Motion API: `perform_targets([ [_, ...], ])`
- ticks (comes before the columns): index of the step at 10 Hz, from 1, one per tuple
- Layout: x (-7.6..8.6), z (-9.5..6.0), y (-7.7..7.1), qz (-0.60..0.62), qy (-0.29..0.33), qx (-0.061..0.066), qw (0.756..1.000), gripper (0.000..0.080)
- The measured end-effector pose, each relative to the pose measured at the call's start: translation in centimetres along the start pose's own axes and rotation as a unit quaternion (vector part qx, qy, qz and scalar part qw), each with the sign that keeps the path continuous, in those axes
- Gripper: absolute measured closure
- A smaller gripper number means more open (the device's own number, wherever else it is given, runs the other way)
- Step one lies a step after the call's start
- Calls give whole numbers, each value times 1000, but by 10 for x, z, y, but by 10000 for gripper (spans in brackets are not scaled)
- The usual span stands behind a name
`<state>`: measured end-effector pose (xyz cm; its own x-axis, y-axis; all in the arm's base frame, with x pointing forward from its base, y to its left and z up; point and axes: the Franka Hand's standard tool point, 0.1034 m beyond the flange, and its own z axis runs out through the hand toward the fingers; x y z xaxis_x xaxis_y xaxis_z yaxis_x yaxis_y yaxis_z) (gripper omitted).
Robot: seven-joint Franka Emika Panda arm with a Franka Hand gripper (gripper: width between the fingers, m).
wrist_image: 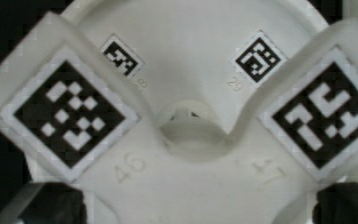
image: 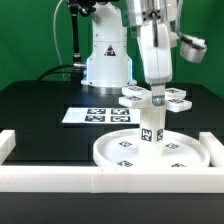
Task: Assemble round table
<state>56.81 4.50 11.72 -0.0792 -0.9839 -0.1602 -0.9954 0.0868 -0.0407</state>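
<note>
- Fingers of the robot's gripper [image: 155, 97] point down at the white plastic cross-shaped foot piece [image: 156, 97]; they stand apart and do not clamp it.
- In the exterior view the foot piece, with black-and-white square tags on its arms, sits on top of the short white square leg [image: 151, 128].
- The leg stands upright on the middle of the large white rimmed disc [image: 120, 152], which lies flat on the black counter [image: 40, 110] and carries several small tags on its face.
- Long white bars forming a border [image: 60, 177] run just in front of the disc, with one end piece on the exterior view's left of it.
- Behind the disc, toward the arm's white base [image: 106, 60], the flat white marker board [image: 80, 115] lies on the counter.
- The wrist view is filled by the foot piece [wrist_image: 185, 110] seen close, two tags on its arms; dark rounded fingertips [wrist_image: 60, 200] show at the frame edge, blurred.
</note>
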Motion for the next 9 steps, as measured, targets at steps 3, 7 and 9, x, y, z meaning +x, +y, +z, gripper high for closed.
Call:
perform_targets([
  [3, -3, -5, 0, -24, -6, 5, 1000, 150],
  [7, -5, -7, -4, -222, -9, -4, 975, 150],
  [9, -7, -12, -9, -325, -13, -3, 946, 150],
])
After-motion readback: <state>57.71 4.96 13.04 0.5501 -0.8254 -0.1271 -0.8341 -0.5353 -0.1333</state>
